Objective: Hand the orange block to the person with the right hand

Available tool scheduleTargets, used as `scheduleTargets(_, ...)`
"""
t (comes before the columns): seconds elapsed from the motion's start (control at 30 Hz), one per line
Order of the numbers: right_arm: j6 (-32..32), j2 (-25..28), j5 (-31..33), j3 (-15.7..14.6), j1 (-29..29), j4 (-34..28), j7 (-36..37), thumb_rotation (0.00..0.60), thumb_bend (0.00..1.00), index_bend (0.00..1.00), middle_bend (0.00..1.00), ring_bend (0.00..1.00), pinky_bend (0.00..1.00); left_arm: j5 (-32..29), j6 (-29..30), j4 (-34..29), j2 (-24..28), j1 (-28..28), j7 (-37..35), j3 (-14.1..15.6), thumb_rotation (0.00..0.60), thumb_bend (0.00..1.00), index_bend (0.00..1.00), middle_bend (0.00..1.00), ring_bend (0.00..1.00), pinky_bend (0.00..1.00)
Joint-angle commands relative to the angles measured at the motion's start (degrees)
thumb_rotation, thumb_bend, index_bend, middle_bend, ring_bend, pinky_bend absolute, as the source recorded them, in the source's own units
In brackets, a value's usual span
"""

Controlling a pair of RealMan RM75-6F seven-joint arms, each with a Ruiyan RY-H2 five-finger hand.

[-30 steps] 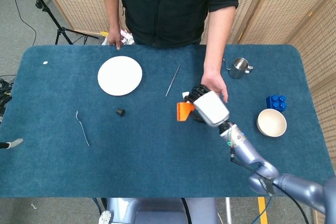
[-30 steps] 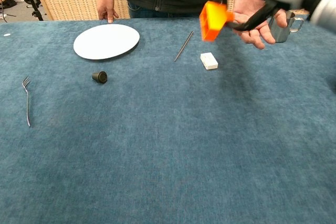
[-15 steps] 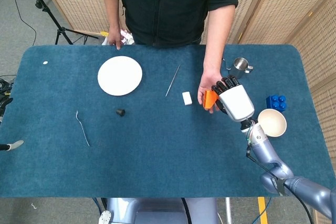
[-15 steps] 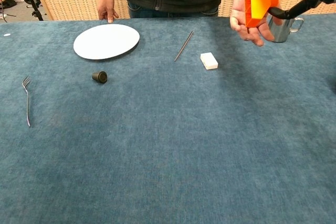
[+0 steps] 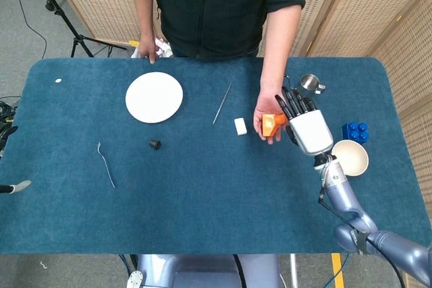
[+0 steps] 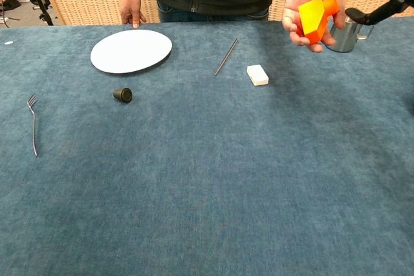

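Note:
The orange block [image 5: 273,124] lies in the person's upturned palm [image 5: 263,111] over the table's far right part; the chest view shows the block [image 6: 314,16] resting there too. My right hand [image 5: 307,126] hovers just right of the block with its fingers [image 5: 293,104] spread and nothing in them. In the chest view only a dark finger and part of the white housing of that hand show at the top right corner, apart from the block. My left hand is out of the chest view; only its tip shows at the left edge of the head view.
A metal cup [image 5: 308,85] stands behind my right hand, with a blue block [image 5: 355,131] and a bowl [image 5: 349,158] to its right. A white eraser-like block [image 5: 240,126], thin rod [image 5: 221,104], white plate [image 5: 154,97], black cap [image 5: 154,144] and fork [image 5: 106,164] lie to the left.
My right hand carried the orange block rightward to the person's palm, then let go of it and drew slightly away to the right. The block now rests in the palm.

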Motion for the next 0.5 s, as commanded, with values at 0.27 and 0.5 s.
scheduleTargets(0.27,9.53,7.75,-1.99,-1.98,-8.46,-7.77,6.82,0.600,0.28,0.00,0.00,0.04,0.21,-0.43,0.26,0.01,-0.30,0.12,0.77,-0.05,0.600,0.00,0.00,0.00,0.00,0.00)
scheduleTargets(0.5,14.95,8.86,-3.26,-6.71,-16.90,-5.65,21.54,0.600,0.00,0.00,0.00,0.00,0.08,-0.32,4.17,1.17,-3.50,1.39,4.41,-0.45,0.600,0.00,0.00,0.00,0.00,0.00)
